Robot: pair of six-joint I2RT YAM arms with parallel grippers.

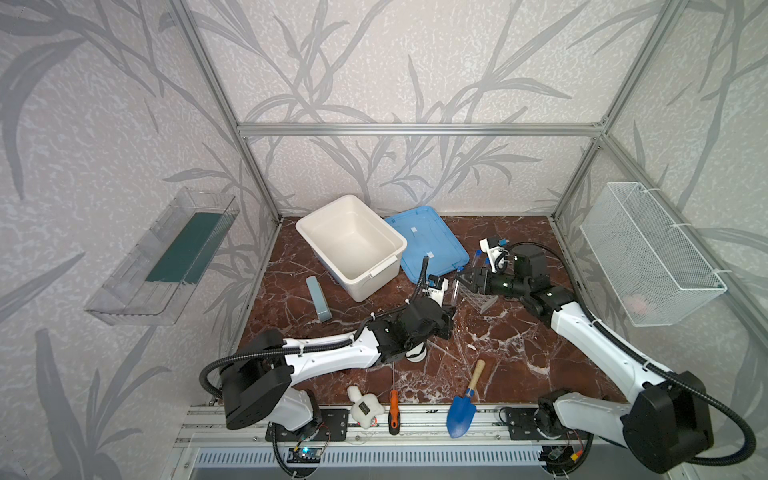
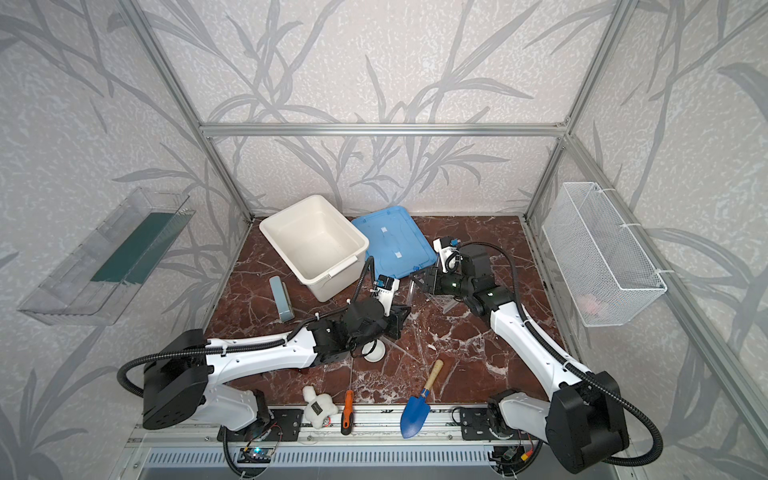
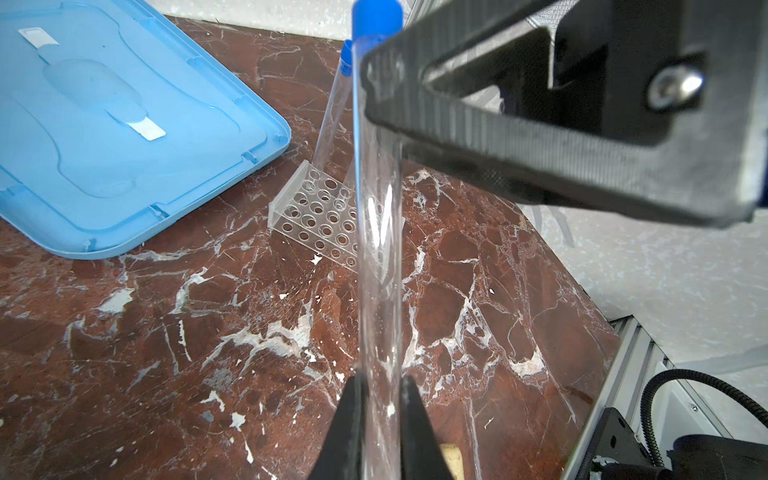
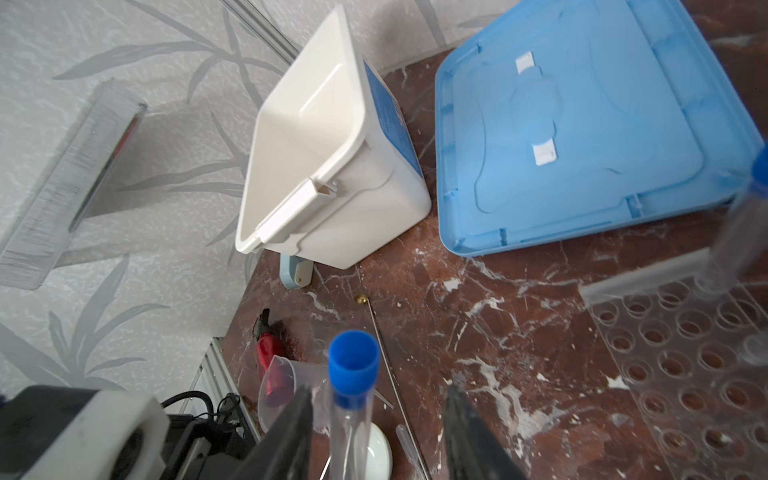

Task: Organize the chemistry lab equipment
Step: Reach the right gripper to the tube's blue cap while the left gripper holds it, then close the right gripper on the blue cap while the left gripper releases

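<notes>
One white bin [image 1: 328, 232] and one blue lid [image 1: 428, 245] are set side by side at the back of the table [image 1: 498, 340], with one clear grid rack [image 3: 320, 216] near the lid. One clear beaker [image 4: 286, 382] is seen beside one small white dish [image 4: 380, 453]. Three blue-capped tubes are counted for certain. Two leaning test tubes stand in the rack. One held test tube [image 3: 380, 270] is clamped at its lower end by the left hand [image 3: 380, 386]. The right hand [image 4: 378, 390] is placed partly open astride its capped end.
</notes>
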